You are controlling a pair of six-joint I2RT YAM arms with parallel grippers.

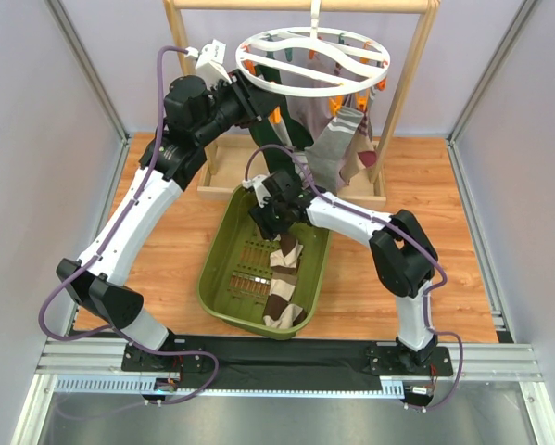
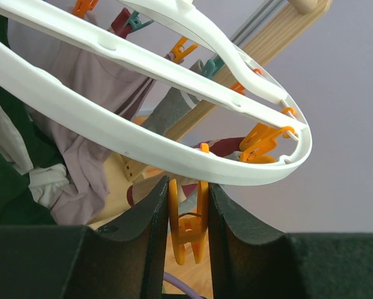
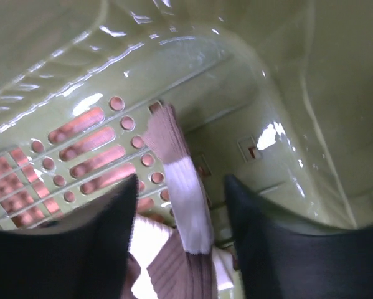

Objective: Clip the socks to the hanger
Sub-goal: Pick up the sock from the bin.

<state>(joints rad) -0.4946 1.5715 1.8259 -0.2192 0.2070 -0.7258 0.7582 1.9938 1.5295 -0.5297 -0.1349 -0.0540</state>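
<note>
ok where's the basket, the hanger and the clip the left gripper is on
basket [image 1: 221, 252]: top view, near the centre
hanger [image 2: 124, 140]: left wrist view, on the near band of the white ring
clip [image 2: 174, 215]: left wrist view, between the gripper's fingers

Olive basket walls hem in the right hand closely.

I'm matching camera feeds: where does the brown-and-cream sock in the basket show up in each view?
Top external: brown-and-cream sock lies in the green basket, centre frame.
Left wrist: not in it.
Right wrist: lower centre, inside the open right gripper.
Shared landmark: the basket's slotted floor, top and right wrist only.
</note>
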